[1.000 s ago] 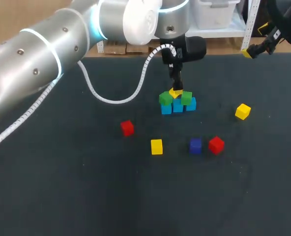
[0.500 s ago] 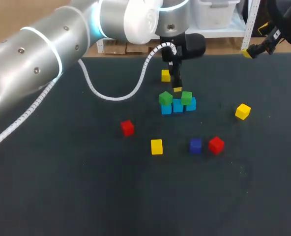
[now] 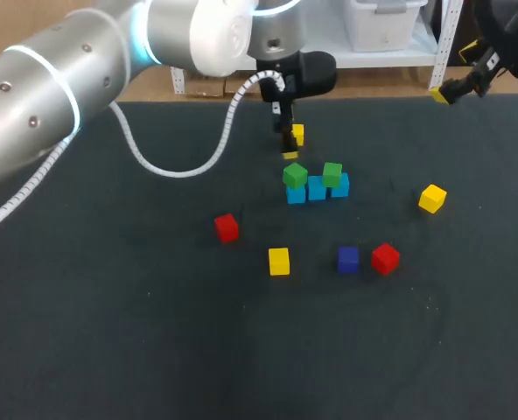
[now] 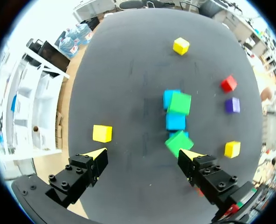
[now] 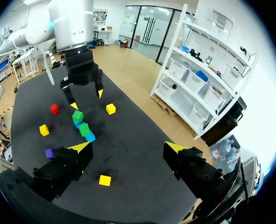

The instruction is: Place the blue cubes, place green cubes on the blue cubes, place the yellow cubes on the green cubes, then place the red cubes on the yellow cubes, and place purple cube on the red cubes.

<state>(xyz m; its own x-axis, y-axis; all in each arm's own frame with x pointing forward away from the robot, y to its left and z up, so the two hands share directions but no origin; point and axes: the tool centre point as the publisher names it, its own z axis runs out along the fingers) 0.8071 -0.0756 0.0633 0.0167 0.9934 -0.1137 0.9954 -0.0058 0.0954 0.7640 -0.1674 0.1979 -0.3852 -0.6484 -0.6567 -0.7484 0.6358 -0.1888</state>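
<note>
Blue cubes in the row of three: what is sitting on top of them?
A green cube and a second green cube rest on the blue cubes. Nothing tops them. The blue faces beneath are visible.

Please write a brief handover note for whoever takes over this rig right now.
Left gripper: open, empty, above the dark table, close to one yellow cube lying just beyond the stack.
Right gripper: open, empty, by the table's far right corner.
Done: three blue cubes in a row, two green cubes resting on them.
Left: no yellow is stacked; the other two yellow cubes lie loose on the table. After them come the two red cubes, then the purple cube.
</note>
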